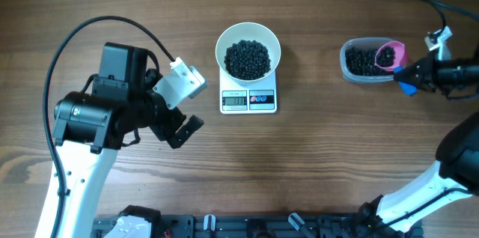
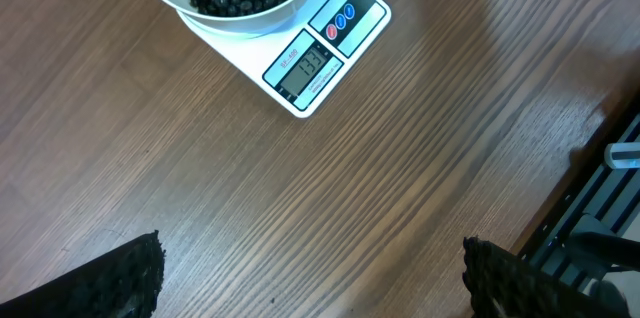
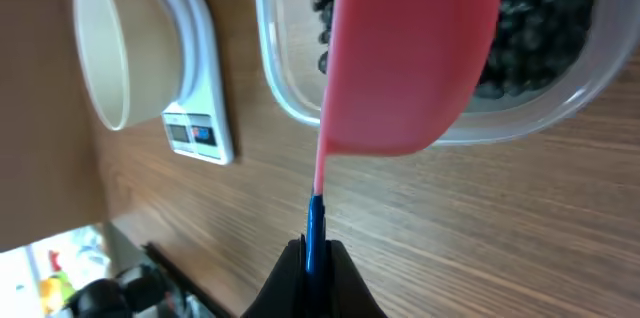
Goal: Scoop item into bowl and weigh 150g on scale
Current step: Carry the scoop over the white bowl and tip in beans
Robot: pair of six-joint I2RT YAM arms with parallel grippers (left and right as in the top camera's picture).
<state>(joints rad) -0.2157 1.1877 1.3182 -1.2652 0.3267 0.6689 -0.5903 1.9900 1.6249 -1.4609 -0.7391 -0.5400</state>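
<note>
Overhead: bowl (image 1: 219,52) between wide-open left gripper (image 1: 187,109) and right gripper (image 1: 410,79) tight on scoop (image 1: 389,54).

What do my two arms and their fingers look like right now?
The left arm and right arm have white links and black joint housings. The left carries a white camera box and a looping black cable. Left fingers are black with a knobbly texture; right fingers plain black.

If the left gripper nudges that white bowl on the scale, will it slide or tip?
Likely slides: the beads sit low in the bowl, steadying it. Its narrow foot on the smooth scale could let a high push tip it.
</note>
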